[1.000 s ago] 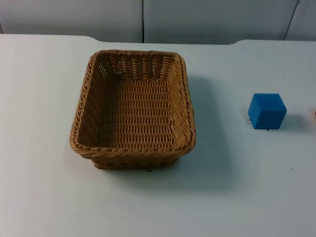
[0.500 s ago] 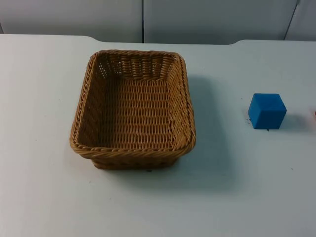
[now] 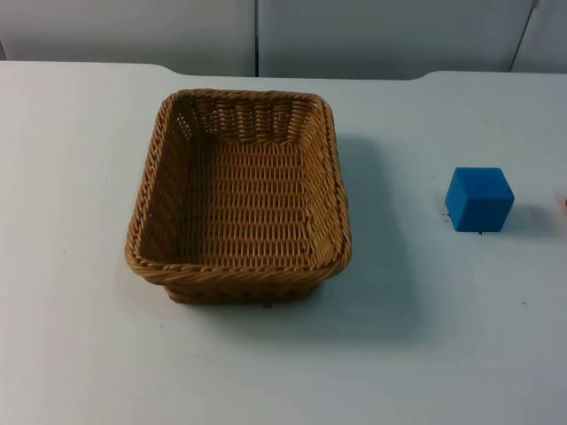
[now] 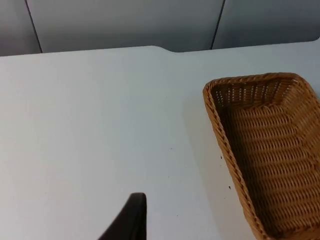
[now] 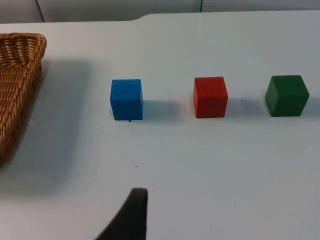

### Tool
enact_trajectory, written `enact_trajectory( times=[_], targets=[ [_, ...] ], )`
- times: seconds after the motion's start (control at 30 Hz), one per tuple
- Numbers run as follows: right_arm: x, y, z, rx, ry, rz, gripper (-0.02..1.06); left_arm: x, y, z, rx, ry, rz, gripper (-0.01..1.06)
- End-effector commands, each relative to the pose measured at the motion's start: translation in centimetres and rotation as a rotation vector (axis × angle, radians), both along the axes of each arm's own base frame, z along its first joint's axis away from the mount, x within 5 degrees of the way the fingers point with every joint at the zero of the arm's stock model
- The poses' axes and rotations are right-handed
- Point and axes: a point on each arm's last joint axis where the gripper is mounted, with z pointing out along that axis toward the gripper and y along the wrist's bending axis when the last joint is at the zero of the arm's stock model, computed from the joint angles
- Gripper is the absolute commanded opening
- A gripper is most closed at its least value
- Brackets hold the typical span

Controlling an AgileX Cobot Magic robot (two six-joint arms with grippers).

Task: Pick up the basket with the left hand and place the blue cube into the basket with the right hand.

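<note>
Two steps of the task remain, and neither is judged to have been begun. The tabletop [image 3: 71,354] is white and ends at a grey partition wall [image 3: 133,27].

The basket [image 3: 239,199] is the largest item. It is seen resting flat on the tabletop near the centre of the top view, with nothing inside it and nothing touching it. It has therefore not yet been picked up.

The blue cube [image 3: 479,198] is placed at 3 o'clock from the basket, well apart from it, on the bare tabletop. In the right wrist view a row of three cubes is shown: the blue cube, then a red cube [image 5: 210,96] at its 3 o'clock, then a green cube [image 5: 286,95] further along the same line. The three are set apart from one another and none is touched.

The left gripper [image 4: 131,220] is held above bare tabletop beside the basket, clear of its rim. The right gripper [image 5: 132,215] is held above bare tabletop, short of the blue cube. One black fingertip is visible for each gripper; whether the fingers are released or clenched cannot be told. Nothing is grasped by either.
</note>
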Motion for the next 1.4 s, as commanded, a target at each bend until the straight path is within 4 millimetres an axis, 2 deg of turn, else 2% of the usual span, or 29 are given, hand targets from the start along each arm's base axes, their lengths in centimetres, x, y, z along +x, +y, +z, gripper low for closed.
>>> enact_trajectory(
  times=[0.0,0.07,0.1,0.2,0.23,0.27,0.33,0.37,0.4,0.53,0.73,0.87,0.9,0.97,1.0,1.13,1.37],
  targets=[
    [0.1,0.0,-0.2,-0.002,-0.002,-0.008,1.05,2.2,-0.2,-0.3,-0.014,0.010,-0.013,1.05],
    [0.1,0.0,-0.2,-0.002,-0.002,-0.008,1.05,4.1,-0.4,-0.8,-0.023,0.044,-0.038,1.05],
    [0.1,0.0,-0.2,-0.002,-0.002,-0.008,1.05,4.1,-0.4,-0.8,-0.023,0.044,-0.038,1.05],
    [0.1,0.0,-0.2,-0.003,-0.002,-0.009,1.05,6.8,-0.8,-1.8,-0.044,0.087,-0.076,1.05],
    [0.1,0.0,-0.2,-0.003,-0.002,-0.009,1.05,6.8,-0.8,-1.8,-0.044,0.087,-0.076,1.05],
    [0.1,0.0,-0.2,-0.003,-0.002,-0.009,1.05,8.2,-0.9,-2.5,-0.037,0.109,-0.092,1.05],
    [0.1,0.0,-0.2,-0.003,-0.002,-0.009,1.05,9.4,-0.9,-3.0,-0.037,0.133,-0.094,1.05],
    [0.1,0.0,-0.2,-0.003,-0.002,-0.009,1.05,10.6,-0.9,-3.8,-0.041,0.170,-0.094,1.05],
    [0.1,0.0,-0.2,-0.003,-0.002,-0.009,1.05,10.6,-0.9,-3.8,-0.041,0.170,-0.094,1.05],
    [0.1,-0.1,-0.2,0.007,-0.003,-0.020,1.05,13.1,-1.3,-6.0,-0.072,0.250,-0.124,1.05],
    [0.1,-0.1,-0.2,0.008,-0.003,-0.022,1.05,14.6,-2.1,-8.2,-0.105,0.326,-0.151,1.05],
    [0.1,-0.1,-0.2,0.006,-0.003,-0.023,1.05,15.8,-3.5,-11.1,-0.122,0.411,-0.172,1.05],
    [0.1,-0.1,-0.2,0.006,-0.003,-0.023,1.05,15.8,-3.5,-11.1,-0.122,0.411,-0.172,1.05],
    [0.1,-0.1,-0.2,0.006,-0.003,-0.023,1.05,16.5,-4.1,-12.9,-0.146,0.465,-0.173,1.05],
    [0.1,-0.1,-0.2,0.006,-0.003,-0.023,1.05,16.5,-4.1,-12.9,-0.146,0.465,-0.173,1.05],
    [0.1,-0.1,-0.2,0.006,-0.003,-0.023,1.05,17.3,-5.2,-15.3,-0.149,0.526,-0.185,1.05],
    [0.1,-0.1,-0.2,0.006,-0.003,-0.023,1.05,18.6,-7.1,-17.0,-0.144,0.574,-0.228,1.05]
  ],
)
